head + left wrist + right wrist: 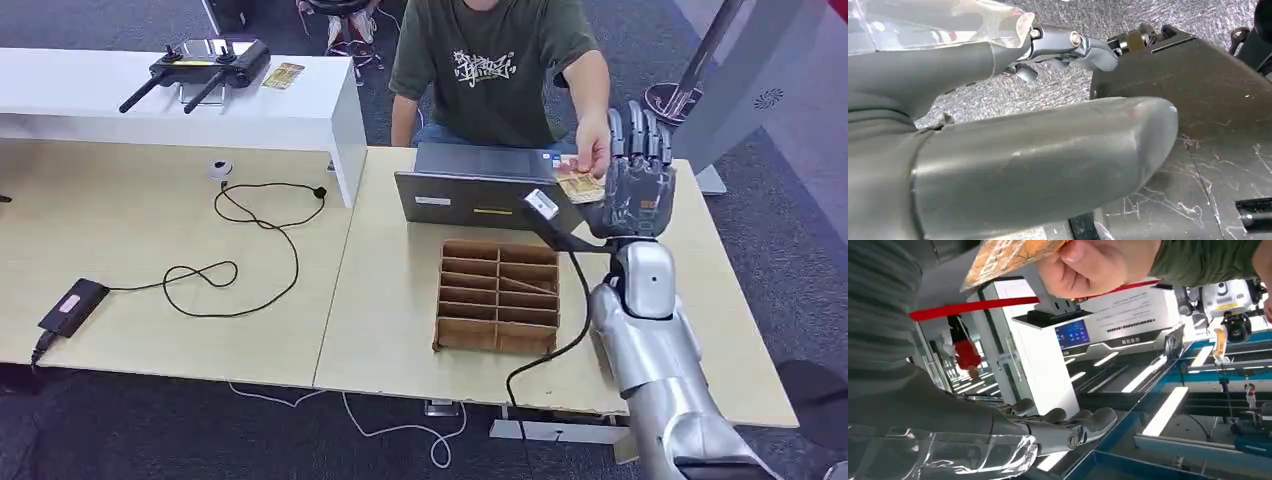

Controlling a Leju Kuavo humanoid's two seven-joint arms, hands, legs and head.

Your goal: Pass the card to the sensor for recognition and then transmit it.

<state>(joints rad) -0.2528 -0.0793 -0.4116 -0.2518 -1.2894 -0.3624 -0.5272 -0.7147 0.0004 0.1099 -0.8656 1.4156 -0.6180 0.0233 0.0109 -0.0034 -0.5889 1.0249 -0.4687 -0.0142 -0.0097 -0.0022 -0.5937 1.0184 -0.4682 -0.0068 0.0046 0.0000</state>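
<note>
Up at the table's one o'clock, the right hand point(640, 185) stands raised with its fingers point(640, 130) straight and apart, while its thumb side meets the card point(578, 185). A person's hand point(594, 155) pinches that same card, so whether the robot itself grips it cannot be told. Just at nine o'clock of the card sits a laptop point(480, 185), with a wooden divider tray point(498, 296) nearer. The left hand point(1013, 165) hangs, fingers unclear.

Card point(578, 184): small, orange-tan and printed, at about two o'clock on the desk, above the laptop's point(480, 190) right end, pinched by a person's hand point(594, 152) against the raised right hand point(640, 175), roughly flat.
</note>
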